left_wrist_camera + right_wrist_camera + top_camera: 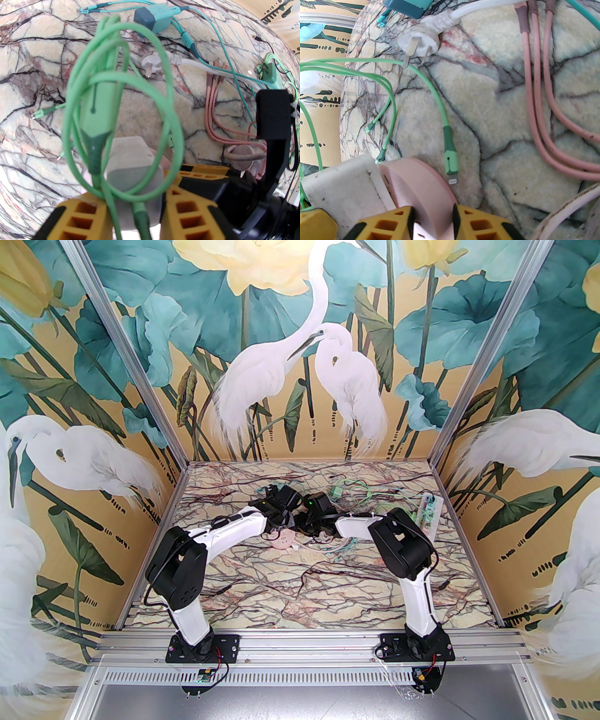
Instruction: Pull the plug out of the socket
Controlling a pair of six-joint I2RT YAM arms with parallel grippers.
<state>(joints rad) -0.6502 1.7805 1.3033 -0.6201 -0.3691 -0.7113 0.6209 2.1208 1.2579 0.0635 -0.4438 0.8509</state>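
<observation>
Plug (pixel 132 153), white, sits clamped in left gripper (pixel 134 194); right gripper (pixel 432 211) clamps pink socket (pixel 421 182).

Cable tangle (pixel 356 491) mid-table; bare tabletop (pixel 300 596) near side.

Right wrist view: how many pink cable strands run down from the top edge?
3, side by side at upper right: left strand, middle strand, right strand, all curving toward the right edge. More may lie outside the frame.
</observation>
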